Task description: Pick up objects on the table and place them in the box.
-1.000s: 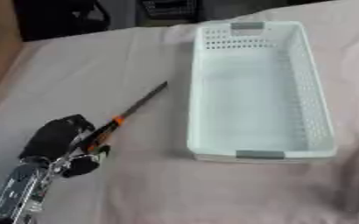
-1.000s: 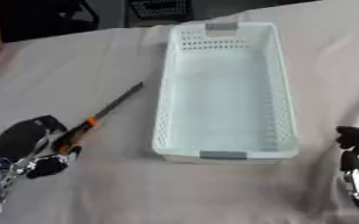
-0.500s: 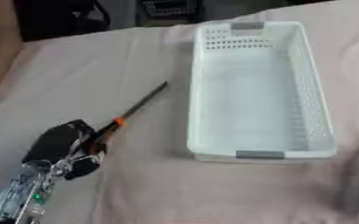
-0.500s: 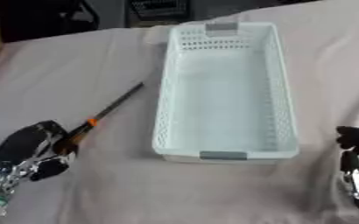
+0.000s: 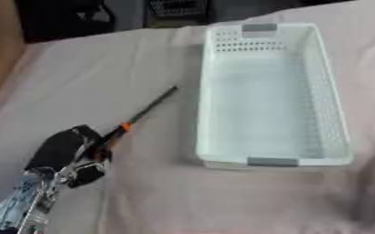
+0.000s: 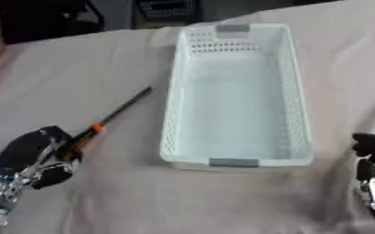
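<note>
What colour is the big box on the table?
The box is white with grey end handles, clearest in the left eye view.

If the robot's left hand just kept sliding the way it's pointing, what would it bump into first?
The left hand points up and right along the dark, orange-banded tool lying at its fingers, so it meets that first. Beyond lies the white basket, though depth is unclear.

Both views look down from the robot's head, facing forward and steeply downward over the cloth-covered worktop, near enough that it fills most of each picture. They share almost the whole scene, including the white box. The right eye view sits slightly to the right, so it also takes in the right hand at its right edge.
</note>
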### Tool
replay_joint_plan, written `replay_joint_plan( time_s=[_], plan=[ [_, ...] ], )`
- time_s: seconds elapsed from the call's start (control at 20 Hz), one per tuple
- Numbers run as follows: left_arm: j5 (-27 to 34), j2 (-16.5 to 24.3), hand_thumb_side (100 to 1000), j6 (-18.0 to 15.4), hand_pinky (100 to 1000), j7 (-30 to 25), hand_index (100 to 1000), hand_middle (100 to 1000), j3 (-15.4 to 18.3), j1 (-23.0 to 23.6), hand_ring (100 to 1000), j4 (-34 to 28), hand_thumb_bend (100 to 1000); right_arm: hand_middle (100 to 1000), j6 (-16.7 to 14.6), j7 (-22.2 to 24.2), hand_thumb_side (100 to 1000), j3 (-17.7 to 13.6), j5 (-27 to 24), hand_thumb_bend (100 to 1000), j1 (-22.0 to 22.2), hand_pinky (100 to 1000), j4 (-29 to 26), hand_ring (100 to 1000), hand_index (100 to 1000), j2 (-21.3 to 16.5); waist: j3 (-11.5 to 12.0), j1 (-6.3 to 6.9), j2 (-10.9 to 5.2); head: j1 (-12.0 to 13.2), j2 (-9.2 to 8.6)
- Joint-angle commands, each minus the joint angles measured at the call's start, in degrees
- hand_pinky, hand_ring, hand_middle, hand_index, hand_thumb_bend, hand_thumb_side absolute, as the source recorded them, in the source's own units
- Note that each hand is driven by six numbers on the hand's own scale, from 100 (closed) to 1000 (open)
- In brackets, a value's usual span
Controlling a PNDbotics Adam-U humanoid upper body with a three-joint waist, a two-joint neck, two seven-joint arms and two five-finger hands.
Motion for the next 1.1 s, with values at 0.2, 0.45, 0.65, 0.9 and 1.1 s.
replay_joint_plan(
  time_s=[0.2,0.45,0.65,0.9,1.1],
  plan=[
    [1.0,0.5,450,-0.5,807,0.7,772,730,-0.6,-1.0,771,-1.0,196,577,-0.1,0.2,773,0.0,0.1,100,-0.1,430,-1.2,540,794,-0.4,-0.1,-0.35,-0.48,0.7,-0.91],
    [1.0,0.6,397,-0.7,800,0.9,776,704,-1.0,-1.5,752,-1.1,177,577,-0.1,0.2,773,0.0,0.1,100,0.0,430,-1.2,540,794,-0.4,-0.1,-0.41,-0.41,0.9,-0.90],
    [0.9,0.6,301,-0.4,790,1.3,777,650,-0.9,-1.5,727,-1.1,144,577,-0.1,0.2,771,0.0,0.2,100,0.0,430,-1.2,540,794,-0.3,-0.1,-0.42,-0.37,1.0,-0.82],
    [0.7,0.6,239,0.2,747,1.6,776,603,-0.8,-1.4,608,-1.2,102,577,-0.1,0.2,773,0.0,0.2,100,0.0,430,-1.2,540,794,-0.3,-0.1,-0.42,-0.36,1.2,-0.74],
    [0.7,0.6,235,0.4,715,2.0,775,573,-0.8,-1.4,548,-1.3,100,578,-0.1,0.3,774,0.0,0.3,100,0.0,431,-1.2,541,795,-0.3,-0.1,-0.41,-0.37,1.2,-0.72]
  ],
)
